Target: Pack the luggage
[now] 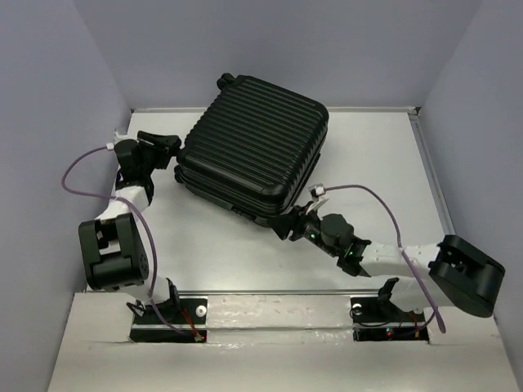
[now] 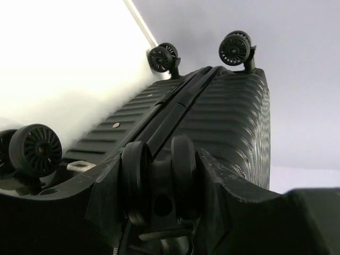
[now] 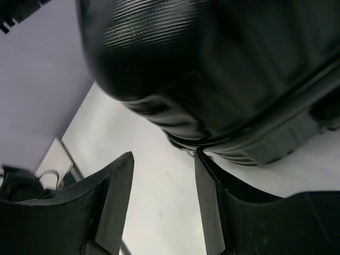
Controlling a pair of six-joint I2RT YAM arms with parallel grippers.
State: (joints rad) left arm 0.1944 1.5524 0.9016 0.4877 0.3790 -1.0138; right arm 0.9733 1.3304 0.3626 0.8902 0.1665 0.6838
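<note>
- The suitcase (image 1: 257, 143) lies flat and shut on the bench (image 1: 368, 163). It sits skewed in the upper middle of the overhead view, with one corner close to the back wall.
- The left pincer (image 1: 172, 157) is at the left corner of the case and clenched on a caster wheel (image 2: 183, 170). In its own view, a finger (image 2: 106, 196) presses each side of the twin wheel.
- That hold looks risky. A caster swivels and rolls, so a pull could turn the wheel in the grip. The pincer might then slip off, or it might drag the whole case sideways rather than steady it.
- The right pincer (image 3: 163, 159) is released, with its jaws apart and only bare bench showing between them. It sits at the lower edge of the case, just under the seam.
- A push from the right pincer could slide the case toward the back wall. A fingertip (image 3: 199, 159) could also snag on the seam and miss whatever it is meant to catch.
- The two shells are closed together, so nothing can go in until they are parted. My guess is that prying with one corner held could tip or spin the case.
- A purple cable (image 1: 82, 167) loops loosely beside the left arm and could catch on it.
- No brand, label or writing can be read in any view.
</note>
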